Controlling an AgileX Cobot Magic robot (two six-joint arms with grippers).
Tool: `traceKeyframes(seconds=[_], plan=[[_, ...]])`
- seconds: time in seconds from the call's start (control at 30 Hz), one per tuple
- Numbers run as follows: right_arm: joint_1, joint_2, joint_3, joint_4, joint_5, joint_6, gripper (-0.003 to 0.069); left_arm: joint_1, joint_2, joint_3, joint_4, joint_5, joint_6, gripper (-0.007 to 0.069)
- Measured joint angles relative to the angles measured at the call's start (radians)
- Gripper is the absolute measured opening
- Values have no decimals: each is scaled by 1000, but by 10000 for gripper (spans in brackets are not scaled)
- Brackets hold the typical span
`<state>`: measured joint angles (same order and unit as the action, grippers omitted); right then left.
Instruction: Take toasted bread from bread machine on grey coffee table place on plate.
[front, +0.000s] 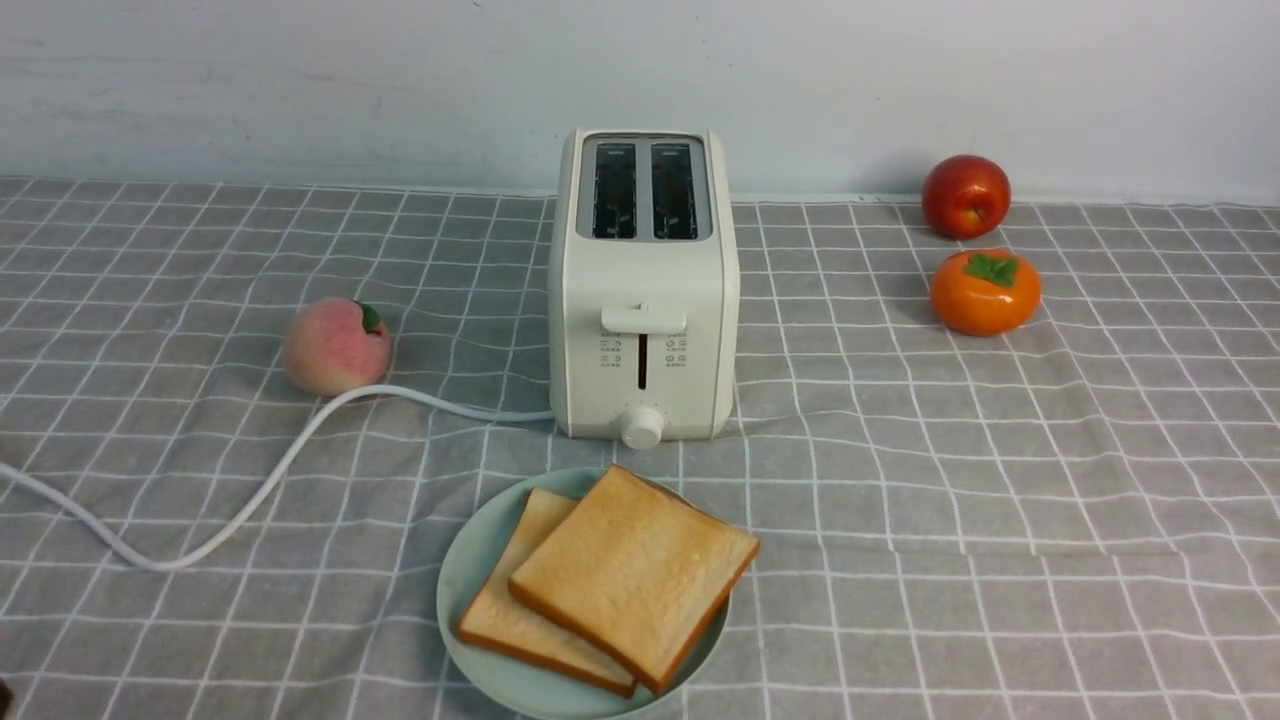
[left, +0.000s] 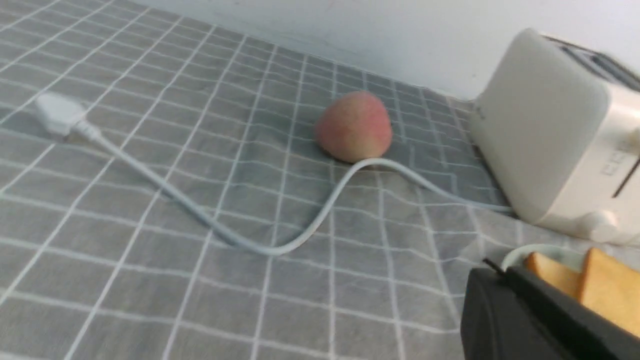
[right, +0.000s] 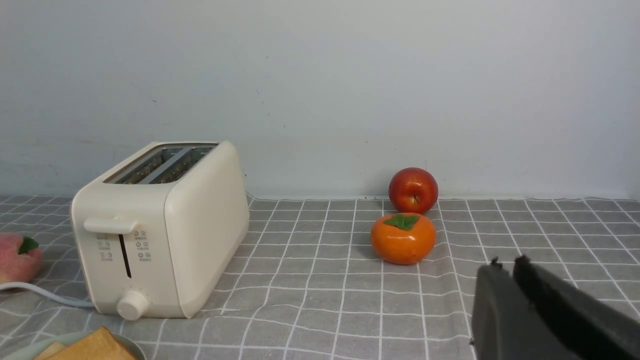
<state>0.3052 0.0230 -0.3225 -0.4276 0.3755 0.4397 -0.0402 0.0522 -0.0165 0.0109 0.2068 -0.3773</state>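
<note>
Here, the front view shows the bread machine (front: 645, 290) standing upright in the middle of the grey coffee table (front: 1000, 500), both of its slots dark and empty. Just in front of it lies the plate (front: 470, 570), which holds the 2 slices of toasted bread (front: 635, 575). 1 slice lies flat, and the other rests on top of it and juts past the plate's right rim. A peach (front: 335, 345) sits left of the machine, touching the white cord (front: 250, 500) that trails off the left edge. An apple (front: 965, 195) and a persimmon (front: 985, 292) sit near each other at the far right. Neither gripper appears in this view.

In the left wrist view, the left gripper (left: 500, 270) hovers well away from the plate. Its black fingers are pressed together with nothing between them. The toasted bread (left: 612, 287) shows behind them. The cord (left: 280, 245) snakes past the peach (left: 354, 126) to a plug (left: 57, 114) lying flat on the cloth.

In the right wrist view, the right gripper (right: 509, 264) hangs above bare cloth, well apart from the bread machine (right: 160, 230). Its fingers are together, with only a thin seam between them, and they hold nothing. The persimmon (right: 403, 239) sits just in front of the apple (right: 413, 190). A corner of toasted bread (right: 95, 345) peeks in beside the machine's knob.
</note>
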Motion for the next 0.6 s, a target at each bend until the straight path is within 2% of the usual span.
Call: traceKeyframes(seconds=[0.13, 0.6], plan=[[0, 0, 5, 0, 0, 0, 50, 27, -63, 46, -2, 161, 0, 3], [0, 0, 6, 0, 1, 0, 71, 28, -62, 48, -5, 181, 0, 17]])
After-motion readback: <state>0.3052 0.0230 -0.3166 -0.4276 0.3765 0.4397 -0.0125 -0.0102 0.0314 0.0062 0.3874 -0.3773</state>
